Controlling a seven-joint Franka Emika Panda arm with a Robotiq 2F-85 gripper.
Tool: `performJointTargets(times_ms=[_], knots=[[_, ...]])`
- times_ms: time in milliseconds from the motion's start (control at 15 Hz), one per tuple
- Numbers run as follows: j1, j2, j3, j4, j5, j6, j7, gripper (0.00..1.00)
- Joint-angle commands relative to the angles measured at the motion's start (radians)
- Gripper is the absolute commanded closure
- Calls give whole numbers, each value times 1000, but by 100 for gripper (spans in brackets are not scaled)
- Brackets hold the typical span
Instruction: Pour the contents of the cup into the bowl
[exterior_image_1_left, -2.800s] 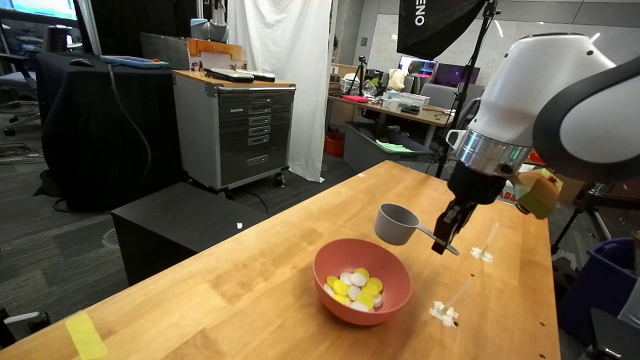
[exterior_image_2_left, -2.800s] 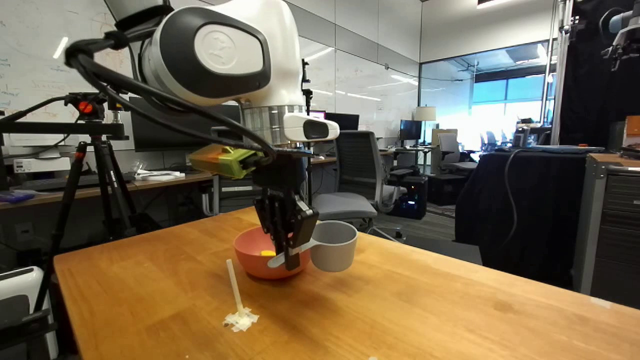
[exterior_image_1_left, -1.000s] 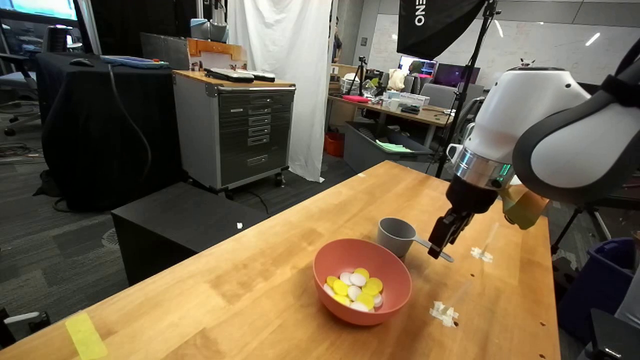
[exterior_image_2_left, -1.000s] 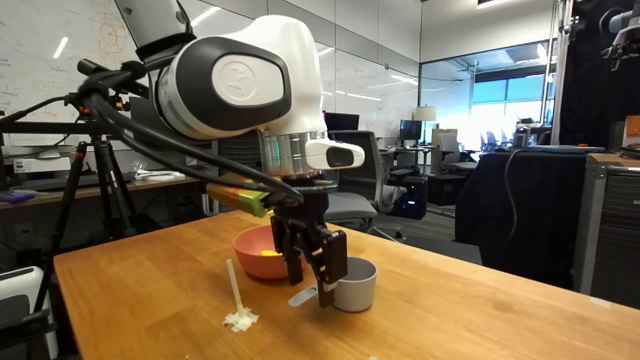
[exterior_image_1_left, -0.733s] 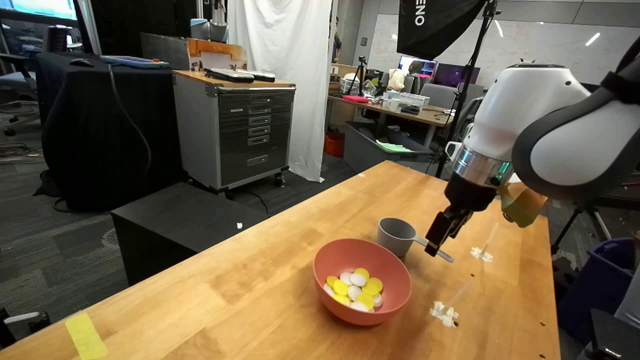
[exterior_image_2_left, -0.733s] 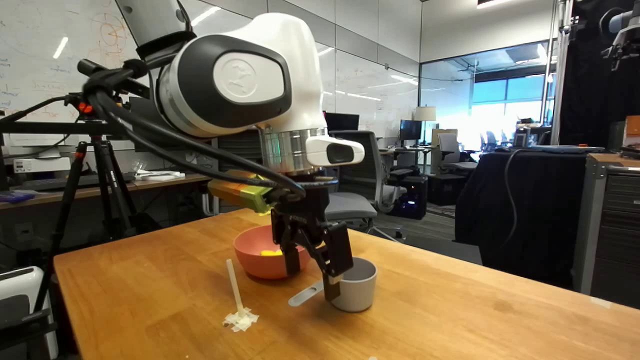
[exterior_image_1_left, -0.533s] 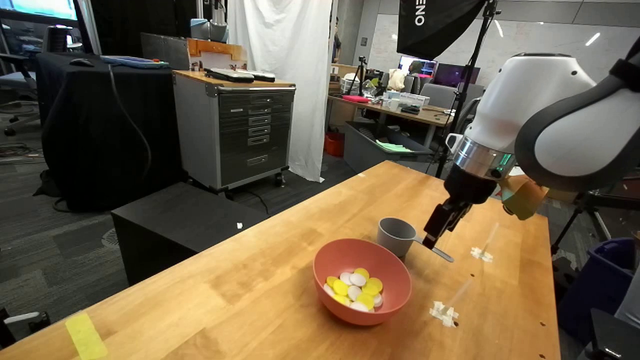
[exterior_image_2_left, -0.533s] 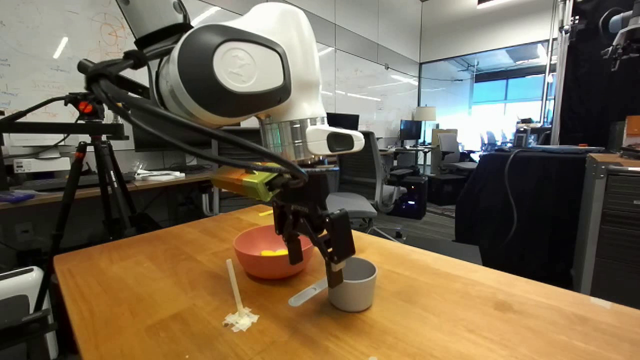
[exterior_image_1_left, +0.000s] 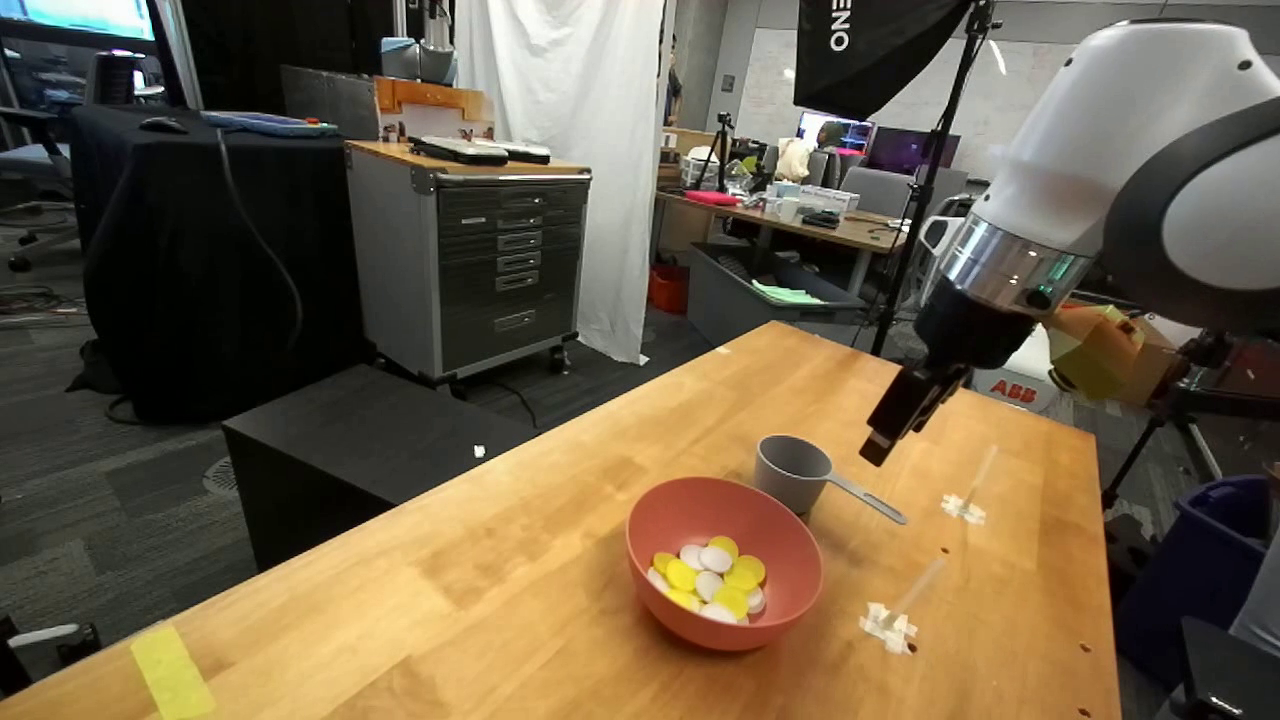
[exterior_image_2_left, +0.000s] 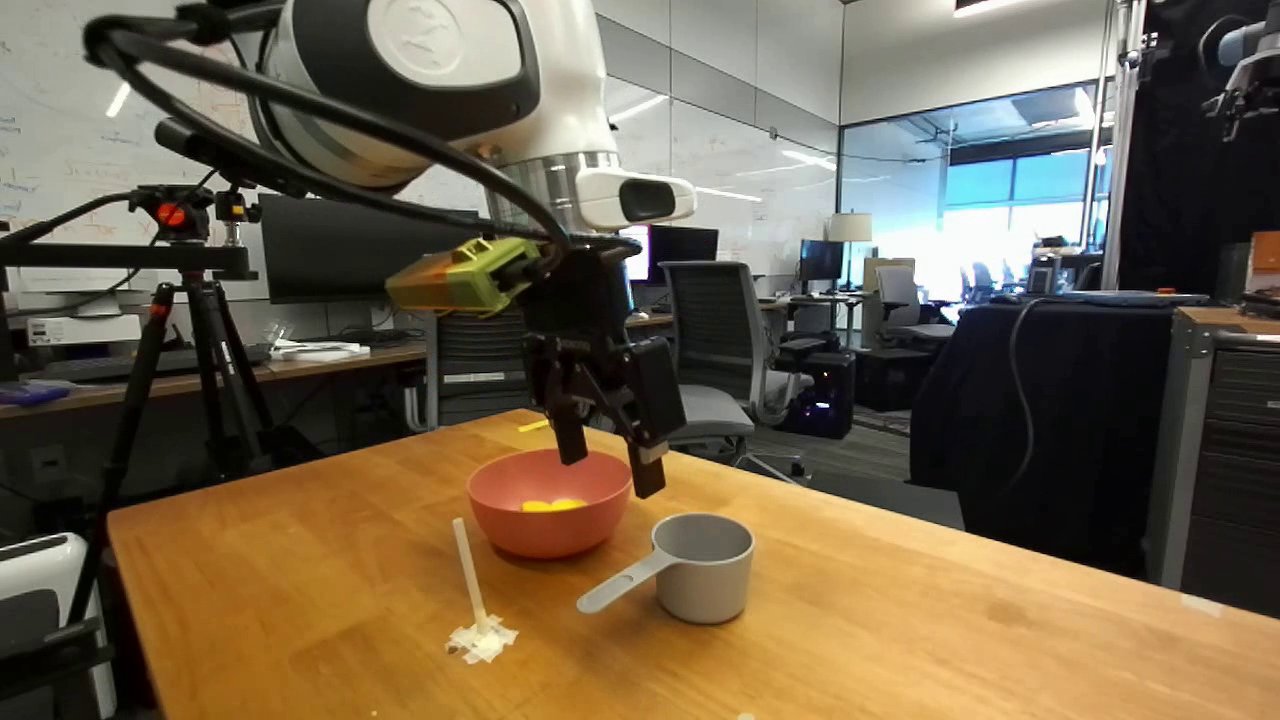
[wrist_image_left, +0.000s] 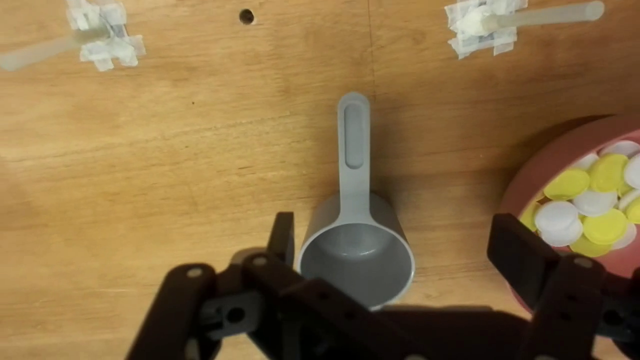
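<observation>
Our fingers (exterior_image_1_left: 893, 412) now hang higher than a second ago, off the handle (exterior_image_1_left: 868, 497) of the grey cup (exterior_image_1_left: 793, 474). On the wooden desk (exterior_image_1_left: 500, 560), in an exterior view, we see the salmon-pink bowl (exterior_image_1_left: 695, 512) at left, yellow and white discs (exterior_image_1_left: 708, 585) lying inside it; next, just beside it, the cup upright, handle pointing right; then our fingers, released and spread apart, raised clear of it.
</observation>
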Motion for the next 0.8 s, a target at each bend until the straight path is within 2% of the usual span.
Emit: performJointTargets(times_ms=[0, 333, 400, 733], knots=[[5, -101, 6, -68, -7, -44, 8, 0], [4, -155, 19, -98, 18, -117, -6, 0], [-4, -94, 14, -69, 3, -74, -2, 0], [-4, -89, 14, -70, 3, -79, -1, 0]])
